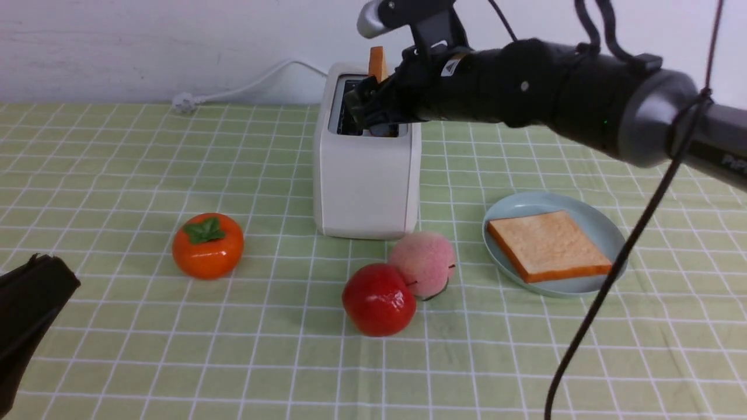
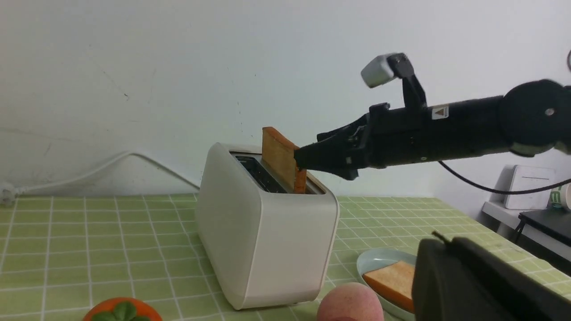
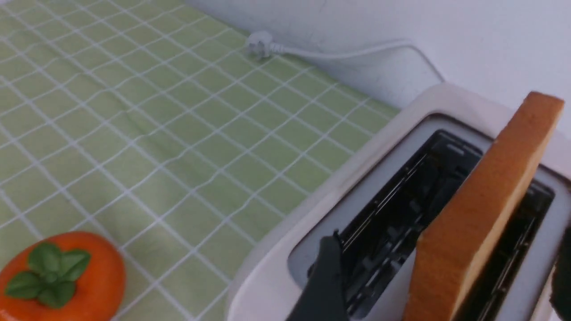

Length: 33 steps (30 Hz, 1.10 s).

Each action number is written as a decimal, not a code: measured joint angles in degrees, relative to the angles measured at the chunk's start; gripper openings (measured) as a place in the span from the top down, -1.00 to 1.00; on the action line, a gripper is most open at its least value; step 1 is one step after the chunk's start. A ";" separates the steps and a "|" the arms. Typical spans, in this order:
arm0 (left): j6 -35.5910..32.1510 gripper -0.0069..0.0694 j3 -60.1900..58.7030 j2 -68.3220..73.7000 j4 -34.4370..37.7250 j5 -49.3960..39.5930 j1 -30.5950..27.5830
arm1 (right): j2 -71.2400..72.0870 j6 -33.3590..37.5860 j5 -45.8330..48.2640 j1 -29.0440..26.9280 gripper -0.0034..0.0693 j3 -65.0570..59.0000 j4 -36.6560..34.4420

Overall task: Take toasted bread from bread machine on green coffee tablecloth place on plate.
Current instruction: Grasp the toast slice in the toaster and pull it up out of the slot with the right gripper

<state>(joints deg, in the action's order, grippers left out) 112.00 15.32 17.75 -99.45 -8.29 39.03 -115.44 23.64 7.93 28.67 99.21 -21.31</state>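
The cream-white bread machine [image 1: 365, 186] stands on the green coffee tablecloth [image 1: 117, 163]. One toasted bread slice [image 1: 377, 61] sticks upright out of its right-hand slot; it also shows in the left wrist view [image 2: 279, 158] and the right wrist view [image 3: 482, 214]. My right gripper [image 1: 373, 114] is open over the toaster top, one finger [image 3: 325, 276] on each side of that slice, not touching it. A second slice [image 1: 548, 245] lies flat on the pale blue-green plate [image 1: 508, 207] to the toaster's right. My left gripper [image 1: 35, 303] is shut and empty, held high at the front left.
An orange persimmon [image 1: 208, 245] sits left of the toaster. A red apple [image 1: 378, 298] and a pink peach [image 1: 422, 263] sit touching in front of it, near the plate. The white power cord [image 1: 245, 87] runs along the back wall.
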 joint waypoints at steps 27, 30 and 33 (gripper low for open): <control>0.00 0.85 0.00 0.00 0.00 0.05 0.00 | -4.47 1.32 -8.60 -1.55 0.57 0.50 -0.24; 0.00 0.85 0.00 0.00 0.00 0.05 0.00 | -4.47 1.32 -8.77 -1.55 0.57 0.50 -1.10; 0.00 0.85 0.00 0.00 0.00 0.05 0.00 | -4.36 1.26 -9.94 -1.55 0.57 0.50 -2.88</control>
<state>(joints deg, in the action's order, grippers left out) 112.00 15.32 17.75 -99.45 -8.24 39.03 -119.79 24.91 -2.01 27.12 99.71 -24.18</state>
